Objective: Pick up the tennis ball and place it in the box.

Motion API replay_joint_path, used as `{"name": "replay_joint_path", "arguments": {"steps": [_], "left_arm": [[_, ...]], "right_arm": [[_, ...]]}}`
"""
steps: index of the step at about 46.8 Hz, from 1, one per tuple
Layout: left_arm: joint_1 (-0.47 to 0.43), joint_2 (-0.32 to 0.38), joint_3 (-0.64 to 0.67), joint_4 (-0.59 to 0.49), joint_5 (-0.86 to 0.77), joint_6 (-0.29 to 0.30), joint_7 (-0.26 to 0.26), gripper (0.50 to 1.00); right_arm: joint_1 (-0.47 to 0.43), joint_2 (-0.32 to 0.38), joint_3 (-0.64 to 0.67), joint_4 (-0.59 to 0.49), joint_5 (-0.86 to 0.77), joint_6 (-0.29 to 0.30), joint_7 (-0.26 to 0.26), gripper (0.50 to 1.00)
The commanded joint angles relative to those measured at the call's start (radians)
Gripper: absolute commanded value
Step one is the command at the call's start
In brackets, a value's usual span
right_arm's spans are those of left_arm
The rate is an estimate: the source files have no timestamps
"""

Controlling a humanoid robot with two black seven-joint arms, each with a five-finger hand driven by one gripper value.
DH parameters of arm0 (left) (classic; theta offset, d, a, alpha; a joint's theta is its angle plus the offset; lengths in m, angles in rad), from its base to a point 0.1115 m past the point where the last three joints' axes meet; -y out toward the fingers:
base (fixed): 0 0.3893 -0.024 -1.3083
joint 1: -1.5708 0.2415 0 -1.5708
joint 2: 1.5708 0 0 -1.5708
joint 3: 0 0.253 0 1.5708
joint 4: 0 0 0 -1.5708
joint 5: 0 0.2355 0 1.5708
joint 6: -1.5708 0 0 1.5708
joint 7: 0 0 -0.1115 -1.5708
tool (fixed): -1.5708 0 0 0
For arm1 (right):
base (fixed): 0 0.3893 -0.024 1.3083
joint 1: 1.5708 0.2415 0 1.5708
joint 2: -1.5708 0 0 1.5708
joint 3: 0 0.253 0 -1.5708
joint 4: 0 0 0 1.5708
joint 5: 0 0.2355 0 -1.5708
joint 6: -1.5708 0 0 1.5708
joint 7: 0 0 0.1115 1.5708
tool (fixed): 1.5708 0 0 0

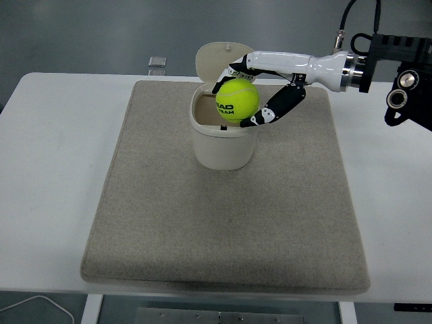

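Note:
A yellow-green tennis ball (237,100) hangs just above the open mouth of the cream box (223,144), which stands on the grey mat with its lid tipped up behind. My right hand (248,94) reaches in from the right, its white and black fingers (275,106) curled around the ball. The ball hides part of the box's inside and the lid. No left arm shows.
The grey mat (223,223) covers most of the white table (54,169). A small grey square object (156,62) lies at the table's far edge, behind the box. A white cable (37,305) shows below the table's near left corner.

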Motion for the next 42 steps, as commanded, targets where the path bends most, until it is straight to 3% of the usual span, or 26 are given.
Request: {"name": "replay_joint_path", "arguments": {"steps": [1,12,35,42], "left_arm": [[-0.001,0.000,0.000,0.000,0.000,0.000,0.001,0.990],[-0.001,0.000,0.000,0.000,0.000,0.000,0.001,0.992],[-0.001,0.000,0.000,0.000,0.000,-0.001,-0.001,0.990],[-0.001,0.000,0.000,0.000,0.000,0.000,-0.001,0.992]], "right_arm": [[0.000,0.021,0.000,-0.007,-0.002,-0.012,-0.027,0.500],[-0.006,0.042,-0.006,-0.027,-0.010,-0.044,-0.081,0.500],[-0.010,0.050,-0.017,-0.040,-0.014,-0.046,-0.090,0.500],[-0.019,0.050,-0.017,-0.040,-0.016,-0.047,-0.090,0.574]]}}
